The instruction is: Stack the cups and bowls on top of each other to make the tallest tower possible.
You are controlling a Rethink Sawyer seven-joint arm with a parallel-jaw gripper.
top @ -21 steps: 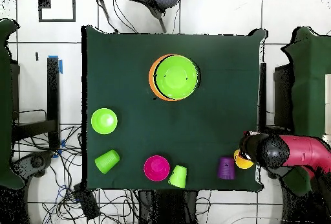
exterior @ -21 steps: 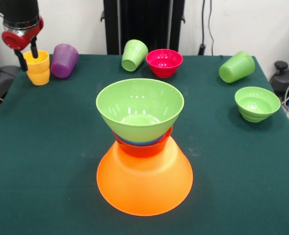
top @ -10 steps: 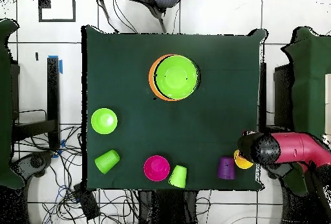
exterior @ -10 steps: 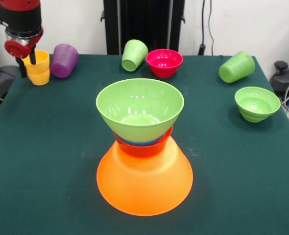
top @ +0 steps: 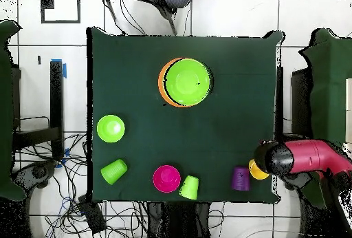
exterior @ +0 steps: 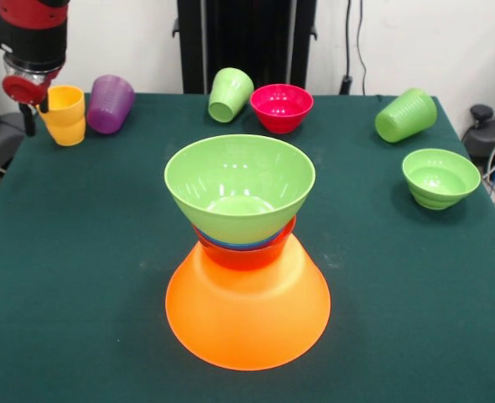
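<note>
— Jaws? How do they stand?

— Parted and empty, as far as the front view shows. The gripper (exterior: 35, 116) hangs at the upper left of the frame, its fingers just left of the yellow cup (exterior: 65, 116), touching or nearly so.

— And the rest, left to right?

— The purple cup (exterior: 109, 103) lies tipped against the yellow one. At top centre a light green cup (exterior: 229, 94) lies on its side beside the pink bowl (exterior: 281, 107). Mid-frame stands the tower (exterior: 246, 252): the orange bowl (exterior: 247, 323) upside down as base, red-orange and blue rims above it, and the large light green bowl (exterior: 239, 189) upright on top. At the upper right lies a second green cup (exterior: 405, 115), with a small green bowl (exterior: 439, 178) below it.

— How would the yellow cup handle?

— Light, stiff plastic, I'd judge, glossy enough to slip. There are no ribs to help the grip. Pinching the rim, one finger inside and one outside, looks the best hold.

— Anything different from a second ago?

— Yes. Then the fingers straddled that cup's rim. Since then the gripper has come down and drifted left, clear of the rim. The cup has not moved, and nothing else on the table (exterior: 80, 252) has shifted.
</note>
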